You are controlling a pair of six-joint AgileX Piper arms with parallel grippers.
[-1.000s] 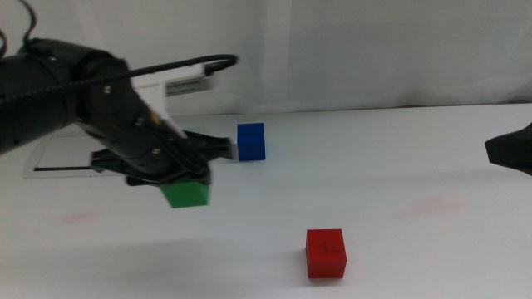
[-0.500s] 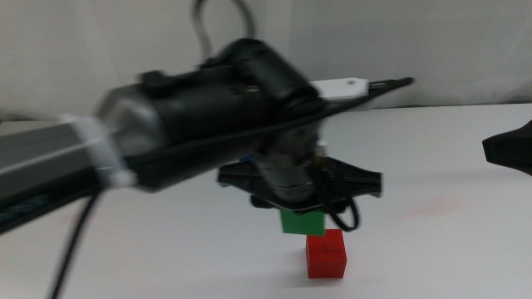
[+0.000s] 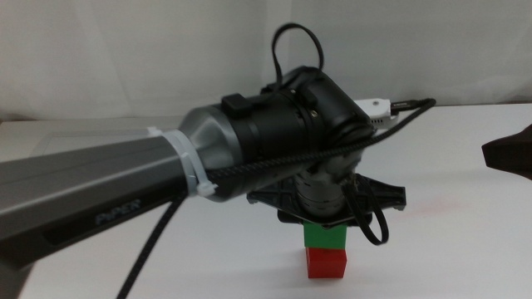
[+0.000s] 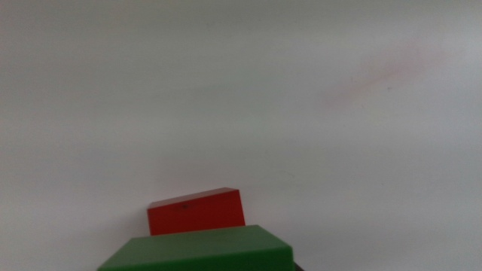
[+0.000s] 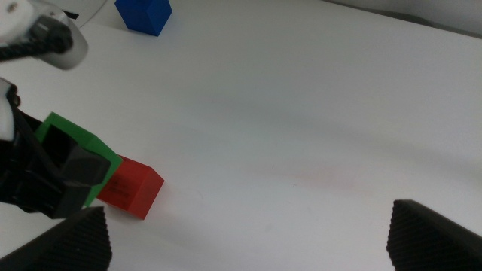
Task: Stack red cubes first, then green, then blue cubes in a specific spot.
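We see the left gripper (image 3: 326,218) clamping the green cube (image 3: 325,235) by 2 opposite side faces, directly over the red cube (image 3: 326,263) near centre — small, rigid, likely light. Right gripper (image 5: 248,241) spread wide, empty.

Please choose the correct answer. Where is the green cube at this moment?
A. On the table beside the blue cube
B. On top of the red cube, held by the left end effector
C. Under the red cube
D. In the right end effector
B: the green cube sits on the red cube in the left end effector's grip.
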